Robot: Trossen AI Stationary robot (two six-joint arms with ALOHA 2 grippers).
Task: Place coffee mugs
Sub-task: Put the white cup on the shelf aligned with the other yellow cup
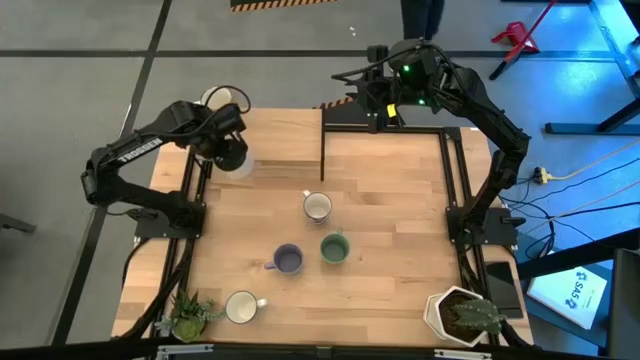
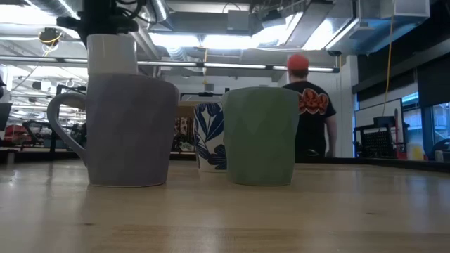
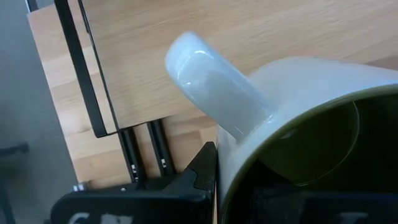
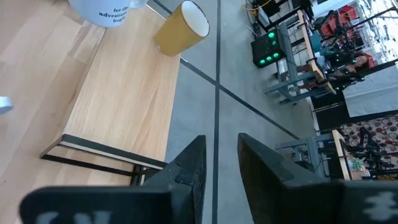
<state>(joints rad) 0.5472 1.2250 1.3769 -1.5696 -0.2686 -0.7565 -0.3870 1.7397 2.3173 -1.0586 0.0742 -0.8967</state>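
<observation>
Overhead plate, clock directions taken from the centre of the counter (image 1: 390, 200). Left tool (image 1: 228, 150), at about ten o'clock near the far left corner, pinches a white mug (image 3: 298, 124) by its rim; the wrist view shows this mug's handle and olive interior close against one finger. Pale yellow mug (image 1: 217, 99) stands on the raised shelf at the counter's far left corner, past the left tool. Patterned white mug (image 1: 317, 206) sits near the centre. Purple-blue mug (image 1: 287, 260) and sage green mug (image 1: 334, 248) stand side by side at about six o'clock, close but apart. A cream mug (image 1: 241, 306) stands at seven o'clock beside a small plant (image 1: 190, 315). Right tool (image 4: 217, 165), at one o'clock over the far edge, has its fingers slightly spread, holding nothing.
</observation>
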